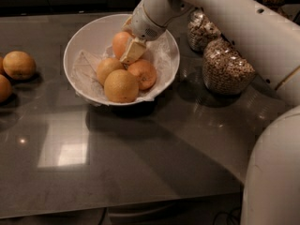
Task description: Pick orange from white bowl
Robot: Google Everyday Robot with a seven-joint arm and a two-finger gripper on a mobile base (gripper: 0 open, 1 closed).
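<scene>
end effector (128, 49) inside white bowl (77, 41) (paper-lined), against the orange (119, 41), three other fruits (121, 86) beside

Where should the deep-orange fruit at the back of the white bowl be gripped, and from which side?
Probably across the orange at its upper middle, from above: other fruits crowd its front and the white bowl wall rises behind, leaving the top and the picture-left side free. The gripper sits at its picture-right side.

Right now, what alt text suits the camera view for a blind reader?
The white arm's gripper reaches into the white bowl, at the orange at the back of the pile. Two cereal jars stand to the right; loose fruit lies left.
</scene>
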